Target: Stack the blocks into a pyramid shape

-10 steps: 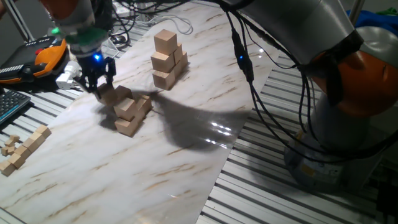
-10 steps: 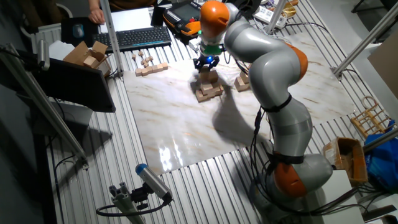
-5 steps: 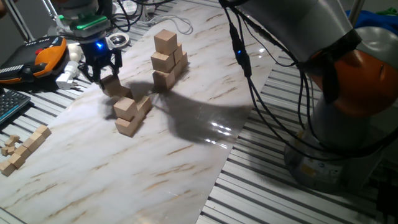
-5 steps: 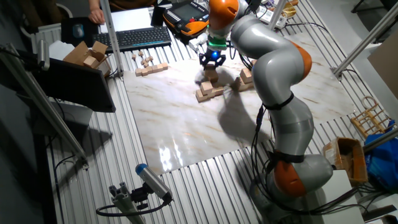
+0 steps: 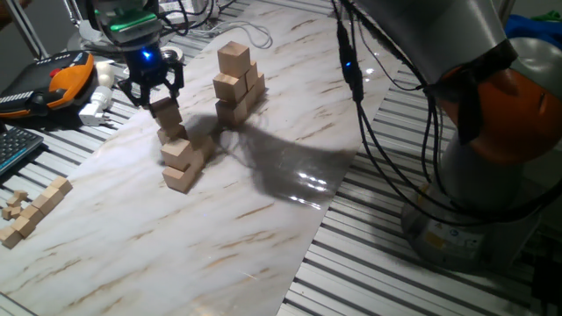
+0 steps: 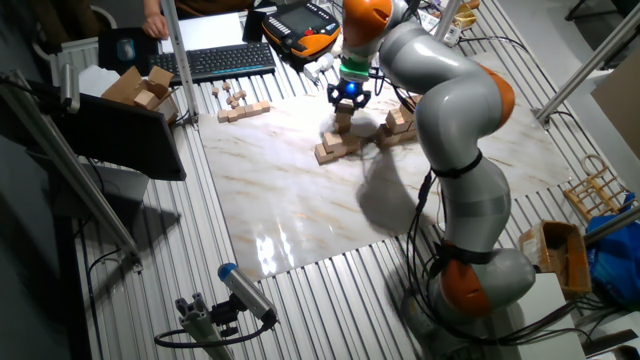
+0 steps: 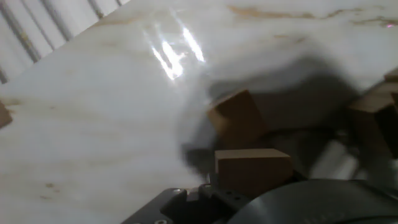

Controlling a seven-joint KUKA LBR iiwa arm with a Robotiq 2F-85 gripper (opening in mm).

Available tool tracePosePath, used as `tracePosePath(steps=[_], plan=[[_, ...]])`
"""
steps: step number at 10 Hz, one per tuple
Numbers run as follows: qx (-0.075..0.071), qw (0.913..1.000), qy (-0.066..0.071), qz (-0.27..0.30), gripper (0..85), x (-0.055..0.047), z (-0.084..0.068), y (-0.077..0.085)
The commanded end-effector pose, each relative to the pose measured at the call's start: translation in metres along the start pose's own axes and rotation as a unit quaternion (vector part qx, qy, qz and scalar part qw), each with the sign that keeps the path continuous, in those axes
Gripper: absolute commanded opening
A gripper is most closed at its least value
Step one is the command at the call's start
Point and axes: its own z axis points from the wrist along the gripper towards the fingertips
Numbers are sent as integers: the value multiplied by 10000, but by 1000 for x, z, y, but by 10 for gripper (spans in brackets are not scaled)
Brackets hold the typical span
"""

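Note:
My gripper (image 5: 154,95) is shut on one tan wooden block (image 5: 165,113) and holds it just above a low cluster of blocks (image 5: 180,162) near the left of the marble board. I cannot tell whether the held block touches the cluster's top. A taller stack of blocks (image 5: 235,83) stands behind and to the right. In the other fixed view the gripper (image 6: 346,101) holds the block (image 6: 344,118) over the cluster (image 6: 337,149), with the taller stack (image 6: 398,124) to the right. The blurred hand view shows the held block (image 7: 252,169) and another block (image 7: 239,118) beneath.
Several small thin wooden pieces (image 5: 33,211) lie at the board's left edge and also show in the other fixed view (image 6: 240,104). A keyboard (image 6: 214,61), an orange pendant (image 5: 67,75) and cables lie beyond the board. A cardboard box (image 6: 140,90) stands at left.
The gripper has risen and moved right with the block in it, from beside the low cluster to above it. The taller stack has not moved.

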Motion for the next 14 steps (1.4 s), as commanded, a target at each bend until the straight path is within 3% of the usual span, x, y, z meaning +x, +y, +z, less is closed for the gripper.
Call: tracePosePath(steps=[1,3,5,8,10,12,13,14], plan=[[-267,9723,62,2320,0,2,-1,-6],[-301,9565,135,2898,0,7,-2,-15],[-349,9326,171,3589,0,13,-4,-18],[-253,9116,45,4102,0,19,-4,-23],[-227,8860,20,4630,0,18,2,-27],[-190,8661,109,4994,0,21,2,-28],[-241,8524,138,5221,0,23,3,-30],[-325,8464,177,5313,0,25,4,-31]])
